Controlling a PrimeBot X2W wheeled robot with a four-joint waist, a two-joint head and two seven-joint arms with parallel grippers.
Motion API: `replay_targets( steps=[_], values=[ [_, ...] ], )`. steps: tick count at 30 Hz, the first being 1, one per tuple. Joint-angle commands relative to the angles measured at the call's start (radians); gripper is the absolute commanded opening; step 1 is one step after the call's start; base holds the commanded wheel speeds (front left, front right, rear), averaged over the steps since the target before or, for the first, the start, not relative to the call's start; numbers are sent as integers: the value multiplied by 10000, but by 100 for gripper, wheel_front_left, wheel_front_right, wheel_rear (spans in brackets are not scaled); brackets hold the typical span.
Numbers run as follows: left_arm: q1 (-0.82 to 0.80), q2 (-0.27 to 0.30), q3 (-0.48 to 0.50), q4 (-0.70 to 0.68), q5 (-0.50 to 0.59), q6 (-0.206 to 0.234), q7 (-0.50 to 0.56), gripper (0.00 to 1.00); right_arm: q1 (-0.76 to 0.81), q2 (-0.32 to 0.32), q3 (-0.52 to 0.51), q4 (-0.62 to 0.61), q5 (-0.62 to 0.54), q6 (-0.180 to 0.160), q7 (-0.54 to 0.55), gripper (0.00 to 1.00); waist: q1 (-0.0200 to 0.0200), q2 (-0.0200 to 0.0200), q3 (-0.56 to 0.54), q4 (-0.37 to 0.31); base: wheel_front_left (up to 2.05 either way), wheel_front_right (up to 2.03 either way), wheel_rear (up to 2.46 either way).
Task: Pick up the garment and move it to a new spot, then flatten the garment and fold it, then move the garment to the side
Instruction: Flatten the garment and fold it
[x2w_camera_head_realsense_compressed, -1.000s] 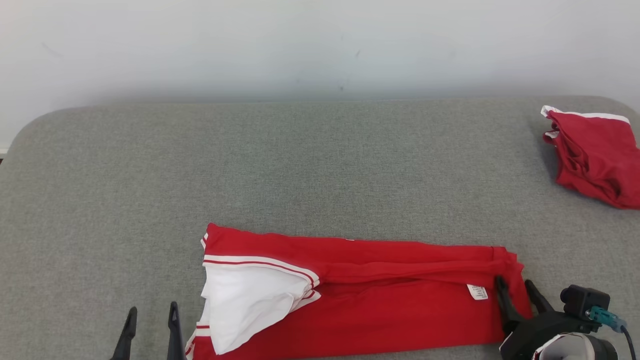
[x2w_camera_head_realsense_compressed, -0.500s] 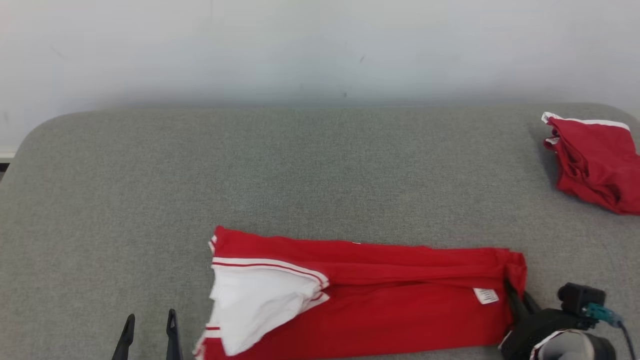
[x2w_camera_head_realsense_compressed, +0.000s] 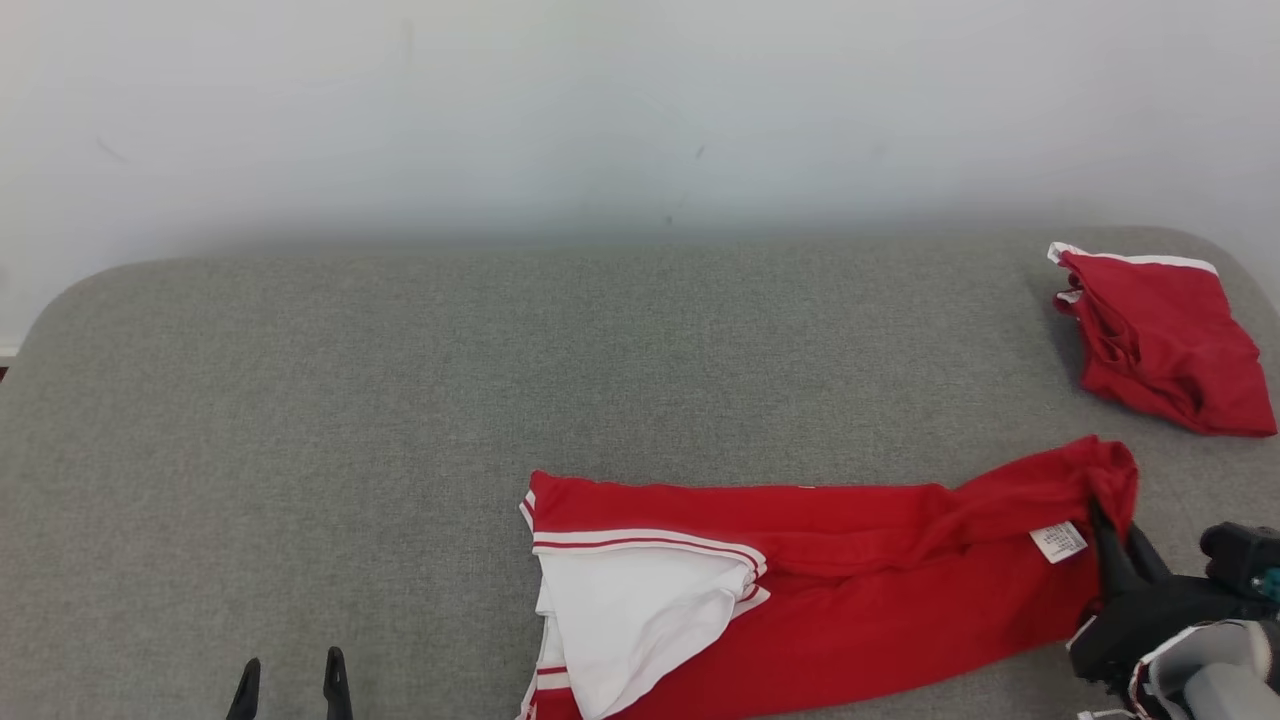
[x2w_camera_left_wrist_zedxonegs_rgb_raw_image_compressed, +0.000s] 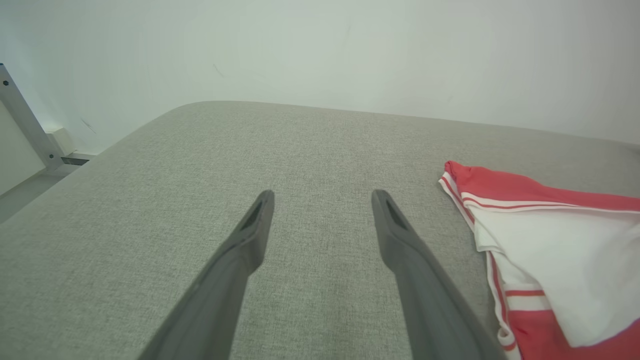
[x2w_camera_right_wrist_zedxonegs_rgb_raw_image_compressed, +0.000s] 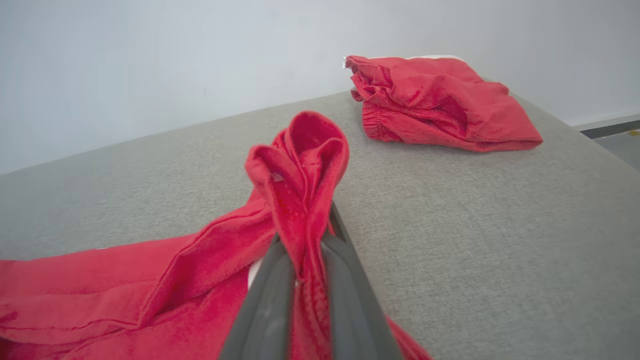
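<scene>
1. At the near edge, the left gripper sits low over the bare grey padded surface. Its fingers are spread wide and hold nothing, and the left wrist view shows plain fabric in the gap between them.
2. At the near right, the right gripper is closed tight on the right end of the red garment. The head view half hides the pinch. The right wrist view shows the cloth bunched between the two fingers and lifted into a peak above the surface.
3. The rest of the garment lies flat along the front of the surface, right of centre. It has a white panel at its left end and a small white label near the gripped end. The left wrist view brings out the panel's striped trim.
4. Farther back on the right lies a second red garment, folded and apart from the lifted end.
5. Behind everything is a pale wall. The left wrist view adds a metal strut off the surface's far left.
</scene>
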Motion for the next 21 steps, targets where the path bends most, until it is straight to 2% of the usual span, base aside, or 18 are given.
replay_targets(
  steps=[1, 7, 13, 17, 21],
  values=[
    [121, -19, 56, -13, -9, 37, -28, 100, 113, 205, 129, -355, -59, -29, -45, 0, 0, 0, -65, -95, 0, 0, 0],
    [214, -21, 62, 83, 2, 83, -28, 100, 314, 1182, 1126, -2799, 127, -29, 903, 0, 0, 0, -227, -231, 0, 0, 0],
    [-21, -19, -135, 213, 6, 41, -28, 100, 168, 2273, 1986, -4445, -100, -29, 1862, 0, 0, 0, -271, -22, 0, 0, 0],
    [-144, -19, -271, 281, -53, 24, -28, 100, -95, 3041, 2359, -4703, -399, -29, 2276, 0, 0, 0, -257, 199, 0, 0, 0],
    [-260, -18, -469, 362, -91, -25, -28, 100, -389, 3573, 2648, -4292, -710, -29, 2561, 0, 0, 0, -184, 524, 0, 0, 0]
  ],
)
